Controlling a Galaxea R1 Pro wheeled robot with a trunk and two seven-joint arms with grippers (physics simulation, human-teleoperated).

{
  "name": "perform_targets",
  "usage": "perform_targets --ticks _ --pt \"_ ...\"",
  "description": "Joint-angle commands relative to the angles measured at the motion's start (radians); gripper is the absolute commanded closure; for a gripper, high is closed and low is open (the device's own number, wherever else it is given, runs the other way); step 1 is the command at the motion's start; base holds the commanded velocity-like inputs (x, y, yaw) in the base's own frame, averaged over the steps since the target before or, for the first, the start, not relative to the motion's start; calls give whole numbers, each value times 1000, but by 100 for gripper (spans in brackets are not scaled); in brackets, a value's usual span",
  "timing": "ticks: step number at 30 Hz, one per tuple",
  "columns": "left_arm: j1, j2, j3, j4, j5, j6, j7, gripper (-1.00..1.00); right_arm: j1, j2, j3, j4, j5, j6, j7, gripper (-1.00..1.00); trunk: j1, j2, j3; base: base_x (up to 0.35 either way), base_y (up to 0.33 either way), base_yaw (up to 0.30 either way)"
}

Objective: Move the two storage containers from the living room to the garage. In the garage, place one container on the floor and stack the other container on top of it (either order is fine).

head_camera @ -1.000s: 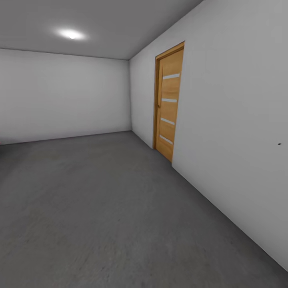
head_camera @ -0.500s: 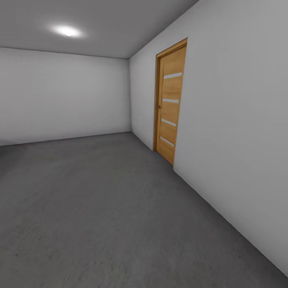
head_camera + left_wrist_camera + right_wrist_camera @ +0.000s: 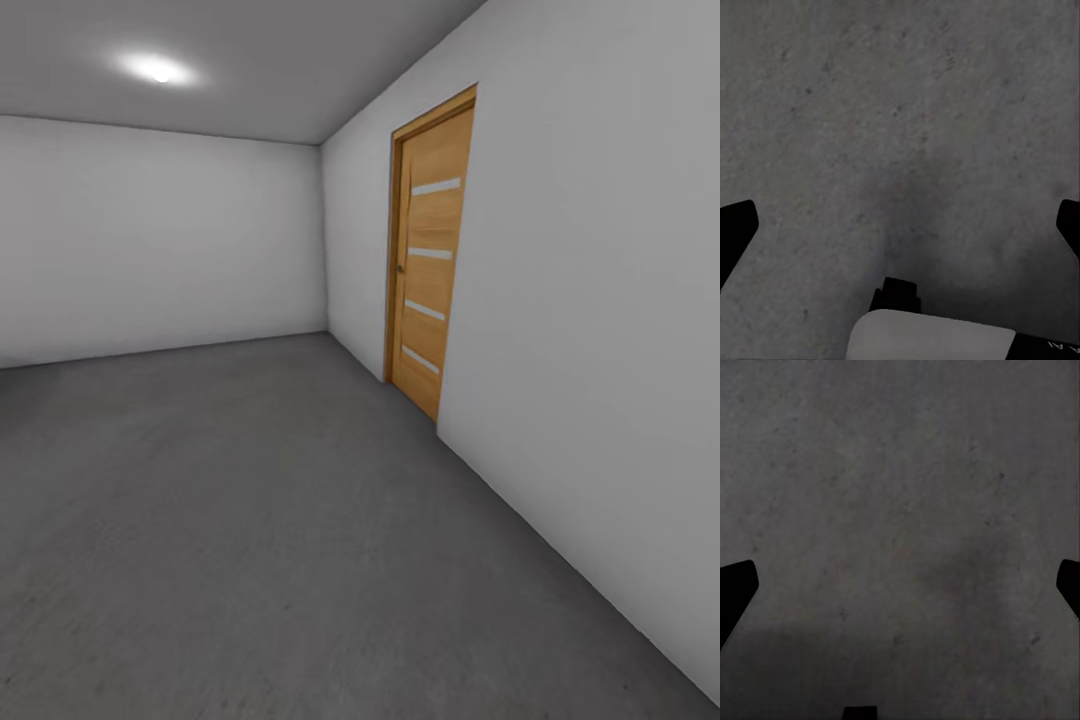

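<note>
Garage: dark grey speckled concrete floor (image 3: 250,520), pale grey walls (image 3: 160,240), wooden-slat door (image 3: 430,255) in the wall to the right. Head view has shifted since earlier; door sits slightly further right, camera moved. Left claw (image 3: 900,225) and right claw (image 3: 900,585) spread wide, empty, over floor. White letters on the left gripper body, partly cut off.

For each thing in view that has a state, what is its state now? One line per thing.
Door: shut, flush in its frame.
Ceiling light: on.
Left pincer: open, nothing between the fingers, pointing at the floor.
Right pincer: open, nothing between the fingers, over the same grey floor.
</note>
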Motion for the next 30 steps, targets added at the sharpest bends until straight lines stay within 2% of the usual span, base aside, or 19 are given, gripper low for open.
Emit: perform_targets --ticks 1,17,30 --pt "1 -1 3 -4 -1 7 1 -100 0 0 0 0 0 -2 1 -100 1 0 -1 328 0 0" --pt "1 0 4 -4 -1 7 1 -100 0 0 0 0 0 -2 -2 -100 1 0 -1 328 3 0" --pt "1 0 4 -4 -1 6 1 -100 0 1 1 0 0 -2 -2 -100 1 0 -1 329 89 0"
